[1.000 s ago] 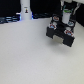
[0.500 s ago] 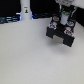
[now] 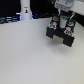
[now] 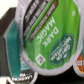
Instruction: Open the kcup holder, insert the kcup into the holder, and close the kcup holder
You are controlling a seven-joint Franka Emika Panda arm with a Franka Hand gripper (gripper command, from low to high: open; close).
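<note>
The exterior view shows a pale worktop (image 3: 30,55) with the kcup holder (image 3: 61,36), a black box-shaped unit, standing at about 2 o'clock from the frame centre, near the far edge. The arm descends from the top edge, and the tool (image 3: 62,22) sits directly above the holder, low enough that its fingers (image 3: 53,23) overlap the holder's top in this picture. At this resolution it cannot be told whether the fingers touch the holder, or whether the holder's front panels are open or closed. The tool is closed on the kcup, which sits between the fingers.

A tall white cylinder (image 3: 24,9) with a black mark stands at about 11 o'clock, well apart from the holder, against a dark background.

The wrist view is filled by the kcup (image 4: 49,37), seen very close. Its round lid is green with white lettering reading "DARK MAGIC" and a pale rim. A teal gripper finger is just beside it, and part of another pod with dark print (image 4: 24,76) shows nearby. An orange-toned rim (image 4: 80,67) appears at the frame corner. The kcup is held by the tool.
</note>
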